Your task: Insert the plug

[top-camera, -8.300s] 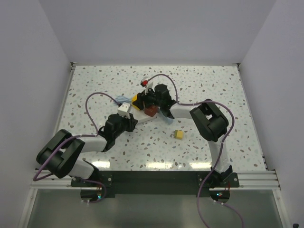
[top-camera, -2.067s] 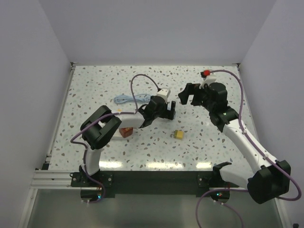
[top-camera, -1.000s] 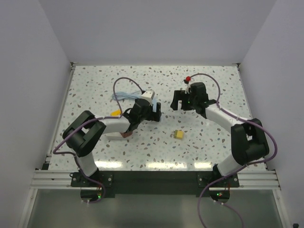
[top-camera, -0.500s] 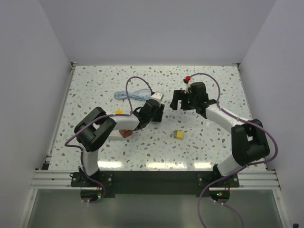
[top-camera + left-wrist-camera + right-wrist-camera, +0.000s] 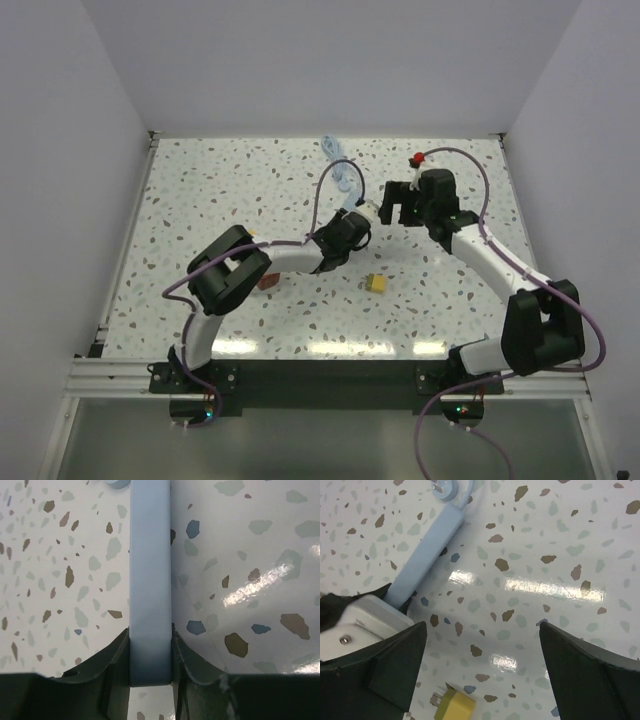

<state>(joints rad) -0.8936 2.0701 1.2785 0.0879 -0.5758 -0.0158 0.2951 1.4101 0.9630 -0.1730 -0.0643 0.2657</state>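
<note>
- Speckled white table (image 5: pixel 200 200) fills the floor of a pale-walled booth, and all the action sits near its middle.
- Left gripper (image 5: pixel 150 645): its 2 jaws are pressed against the flat sides of a pale blue power strip, pinching it near one end.
- From the left wrist, the power strip is a long straight bar running away from the fingers (image 5: pixel 114 652) above the table; whether it touches the surface cannot be told.
- In the right wrist view the same power strip slants up and to the right out of the left gripper's white housing, its far end beside a separate round plug with small metal prongs at the top edge of the view.
- A pale blue cord (image 5: pixel 336 152) trails from that end toward the back of the table in loose loops.
- Right gripper (image 5: pixel 482 630): its 2 jaws are spread wide with only bare table between them, gripping nothing.
- From above, the left gripper (image 5: pixel 352 222) and right gripper (image 5: pixel 398 202) are near each other, at and right of the table's centre line, not touching.
- A yellow block (image 5: pixel 455 707) with 2 prongs lies on the table nearer the arm bases, apart from both grippers (image 5: pixel 376 284).
- A red-brown block (image 5: pixel 268 281) sits beside the left arm's elbow, partly covered by it.
</note>
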